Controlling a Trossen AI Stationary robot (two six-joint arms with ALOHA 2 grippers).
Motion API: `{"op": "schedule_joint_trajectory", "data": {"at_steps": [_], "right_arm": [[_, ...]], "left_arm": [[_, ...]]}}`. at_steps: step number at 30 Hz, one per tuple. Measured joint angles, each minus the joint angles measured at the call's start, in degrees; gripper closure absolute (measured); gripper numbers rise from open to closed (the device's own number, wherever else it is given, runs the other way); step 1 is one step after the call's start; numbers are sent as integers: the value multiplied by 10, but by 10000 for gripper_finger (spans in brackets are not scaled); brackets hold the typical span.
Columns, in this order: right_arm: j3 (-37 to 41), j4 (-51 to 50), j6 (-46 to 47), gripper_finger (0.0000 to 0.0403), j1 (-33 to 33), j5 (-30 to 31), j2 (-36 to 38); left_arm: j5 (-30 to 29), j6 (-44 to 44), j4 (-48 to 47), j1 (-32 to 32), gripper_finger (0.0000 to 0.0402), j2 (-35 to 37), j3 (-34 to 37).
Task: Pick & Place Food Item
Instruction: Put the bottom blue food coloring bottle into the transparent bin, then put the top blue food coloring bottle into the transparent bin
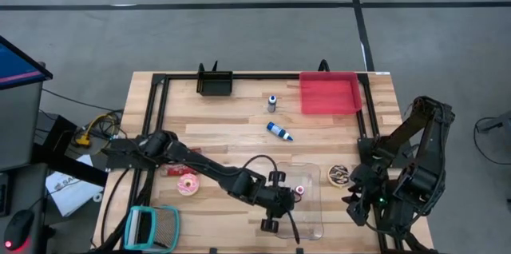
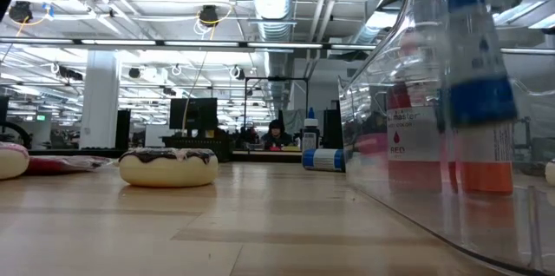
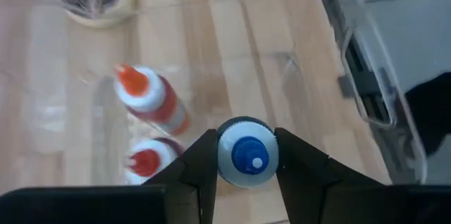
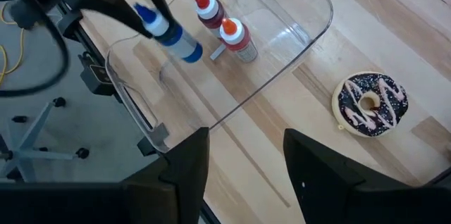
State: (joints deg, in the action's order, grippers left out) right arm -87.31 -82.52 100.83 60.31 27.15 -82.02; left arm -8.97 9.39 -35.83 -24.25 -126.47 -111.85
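Table (image 1: 239, 138): lots of room on it, so the risk isn't there. It's all at the clear bin (image 1: 311, 214) near the front edge.

Bin: thin see-through walls, looks light. If the L arm or its load bumps a wall on the way down, I'd expect the bin to slide or tip rather than resist. The wall is hard to see too, which makes it easy to misjudge.

L gripper (image 3: 244, 139): reaches across over the bin, jaws clamped on the blue bottle (image 4: 176, 39) up by the cap end, w/ the body hanging below at a tilt. A hold that high lets the bottle swing or twist in the jaws. Released while tilted, it prob. falls over instead of standing.

R gripper (image 4: 244, 139): waits at the table's right side, looking down on the bin, jaws apart and empty. Well clear of the L arm, so I see no clash unless it moves in.

Blue bottle = task item. It's in the L jaws, over the bin on the side away from the choc donut (image 4: 370, 103). Can't tell if its base touches the bin floor yet.

Red bottles (image 4: 236, 39): two, upright, in the bin, close together and near the blue one. Main hazard imo: narrow and tall, so a nudge from the swinging bottle or a finger would topple them, maybe domino-style.

Donut: outside the bin, beside its wall. Only at risk if the bin gets shoved that way.
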Motion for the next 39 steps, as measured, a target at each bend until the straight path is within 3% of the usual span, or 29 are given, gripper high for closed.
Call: {"op": "schedule_joint_trajectory", "data": {"at_steps": [19, 25, 39], "right_arm": [[0, 0, -3, 228, -1, 13, 0], [0, 1, -3, 228, -1, 13, 0], [0, 2, -3, 228, 1, 14, 0]], "left_arm": [[3, -16, -17, -1, 293, -18, 1], [-2, -16, -13, -1, 251, -18, 1], [0, -14, 13, -1, 270, -7, 0]]}}
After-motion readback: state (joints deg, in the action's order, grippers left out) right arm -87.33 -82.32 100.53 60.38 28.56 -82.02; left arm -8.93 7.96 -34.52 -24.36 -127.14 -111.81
